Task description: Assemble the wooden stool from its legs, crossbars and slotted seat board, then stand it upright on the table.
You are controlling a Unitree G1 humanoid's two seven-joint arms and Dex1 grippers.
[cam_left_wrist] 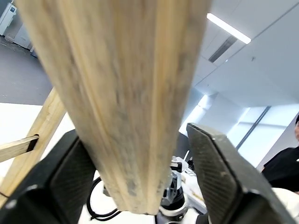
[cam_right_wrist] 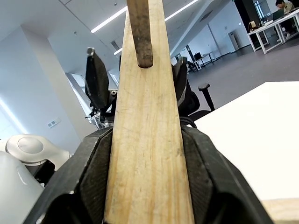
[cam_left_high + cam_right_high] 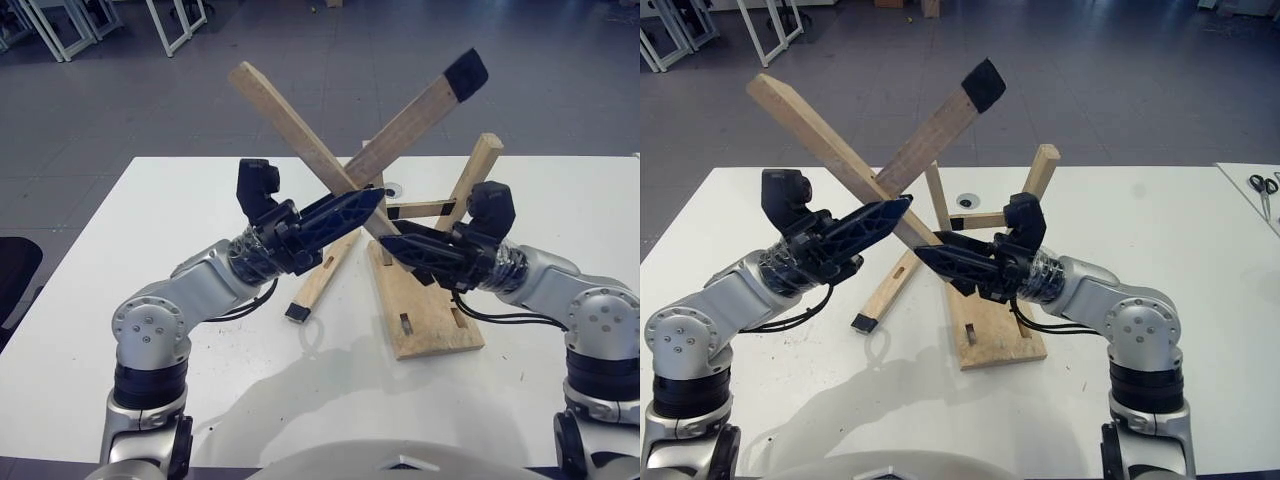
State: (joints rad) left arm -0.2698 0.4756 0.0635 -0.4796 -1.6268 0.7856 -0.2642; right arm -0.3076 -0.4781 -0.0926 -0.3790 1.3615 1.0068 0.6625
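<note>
A plain wooden leg (image 3: 290, 120) slants up to the left over the white table (image 3: 120, 270). My right gripper (image 3: 392, 243) is shut on its lower end (image 2: 147, 140). My left gripper (image 3: 375, 200) is open around the same leg a little higher, with a gap beside the fingers (image 1: 224, 177). A black-capped leg (image 3: 430, 100) meets it and ends there, in a Y; how the two join is hidden. The slotted seat board (image 3: 425, 315) lies flat on the table. Two upright legs joined by a crossbar (image 3: 420, 210) stand in its back end. Another black-tipped, slotted leg (image 3: 315, 285) lies left of the board.
A round hole (image 3: 393, 188) sits in the table behind the parts. Scissors (image 3: 1262, 185) lie on a neighbouring table at the right. White metal frames (image 3: 180, 20) stand on the grey floor beyond. Bare tabletop stretches along the left and front.
</note>
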